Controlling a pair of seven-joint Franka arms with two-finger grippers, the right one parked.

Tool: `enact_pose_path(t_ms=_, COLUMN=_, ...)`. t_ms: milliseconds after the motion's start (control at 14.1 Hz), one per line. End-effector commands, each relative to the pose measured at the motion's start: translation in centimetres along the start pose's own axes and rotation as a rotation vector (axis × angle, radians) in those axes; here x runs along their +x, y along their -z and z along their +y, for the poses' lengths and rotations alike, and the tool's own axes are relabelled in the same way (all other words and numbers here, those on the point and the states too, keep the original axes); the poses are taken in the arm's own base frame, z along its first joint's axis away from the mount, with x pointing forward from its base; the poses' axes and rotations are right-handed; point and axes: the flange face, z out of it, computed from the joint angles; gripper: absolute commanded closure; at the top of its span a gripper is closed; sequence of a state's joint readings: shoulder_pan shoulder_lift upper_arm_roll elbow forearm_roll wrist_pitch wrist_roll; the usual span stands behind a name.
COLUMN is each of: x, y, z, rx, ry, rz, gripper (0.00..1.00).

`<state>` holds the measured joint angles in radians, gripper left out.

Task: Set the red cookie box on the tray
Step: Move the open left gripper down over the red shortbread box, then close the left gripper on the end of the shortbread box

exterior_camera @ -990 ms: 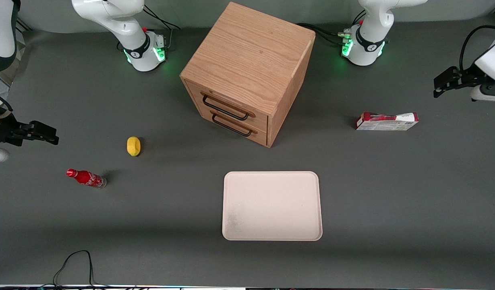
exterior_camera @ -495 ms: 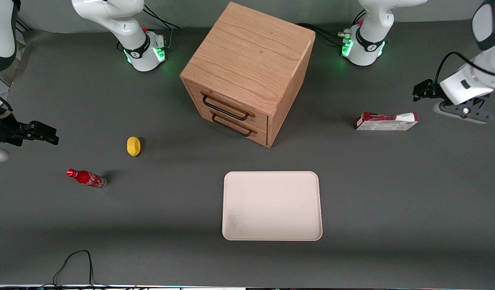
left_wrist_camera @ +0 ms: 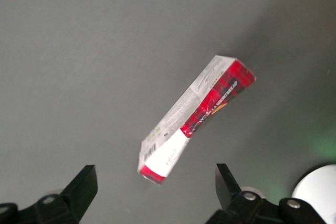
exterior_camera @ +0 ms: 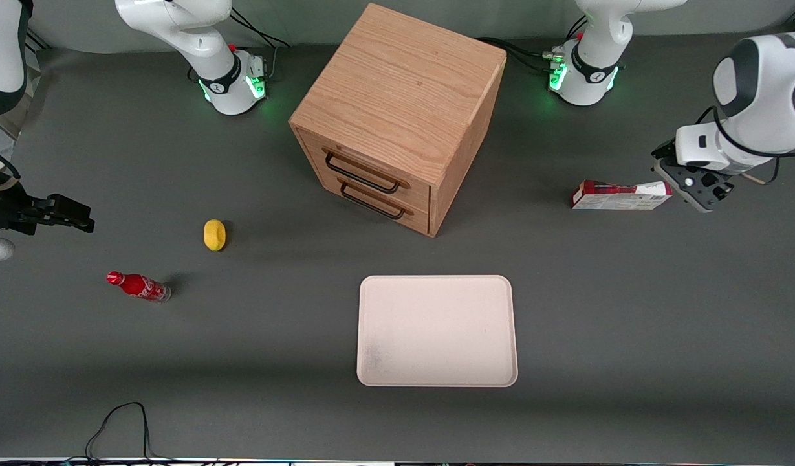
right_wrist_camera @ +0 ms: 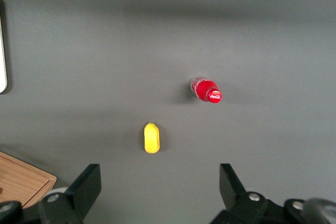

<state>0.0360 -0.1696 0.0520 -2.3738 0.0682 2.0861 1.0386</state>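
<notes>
We see the box point(exterior_camera: 621, 195) lying flat on the tabletop point(exterior_camera: 630, 310), toward the working arm's end, well apart from the tray point(exterior_camera: 437, 331), which sits nearer the front camera. Its long axis runs sideways across the front view, white end toward the gripper point(exterior_camera: 693, 188).

The gripper hangs just beside that white end, above the tabletop, off the box's midline. In the wrist view the box point(left_wrist_camera: 197, 109) lies diagonally, ahead of the spread fingers point(left_wrist_camera: 81, 185), not yet between them. Gripper holds nothing.

We judge the next move needs a shift along the box toward its middle, then a wrist turn so the fingers straddle the narrow width.
</notes>
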Motion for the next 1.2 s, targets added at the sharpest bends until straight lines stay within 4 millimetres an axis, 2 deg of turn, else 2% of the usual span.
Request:
enact_pose_path(t_ms=0, x=-1.9, y=-3.2, z=0.4, rx=0.040, ry=-0.240, rz=0.023, gripper=0.00)
enact_pose_path(t_ms=212, x=-2.3, y=-6.5, z=1.6, rx=0.001, ry=-0.368, rz=0.018, gripper=0.00)
enact_pose_path(t_ms=495, x=-3.0, y=-11.4, z=3.8, rx=-0.006, ry=-0.440, rz=0.022, gripper=0.01)
enact_pose_path(t_ms=778, x=-2.1, y=-13.9, z=3.6, rx=0.027, ry=-0.499, rz=0.029, gripper=0.03)
enact_pose_path(t_ms=848, x=-1.8, y=-14.3, z=3.6, rx=0.033, ry=-0.505, rz=0.030, gripper=0.06)
enact_pose_path(t_ms=919, x=-1.4, y=-14.5, z=3.7, rx=0.037, ry=-0.512, rz=0.031, gripper=0.14)
enact_pose_path(t_ms=990, x=-1.3, y=-14.5, z=3.7, rx=0.038, ry=-0.515, rz=0.031, gripper=0.33)
enact_pose_path(t_ms=1061, x=-1.2, y=-14.5, z=3.7, rx=0.041, ry=-0.516, rz=0.031, gripper=0.71)
enact_pose_path(t_ms=1131, x=-1.1, y=-14.5, z=3.7, rx=0.042, ry=-0.519, rz=0.031, gripper=1.00)
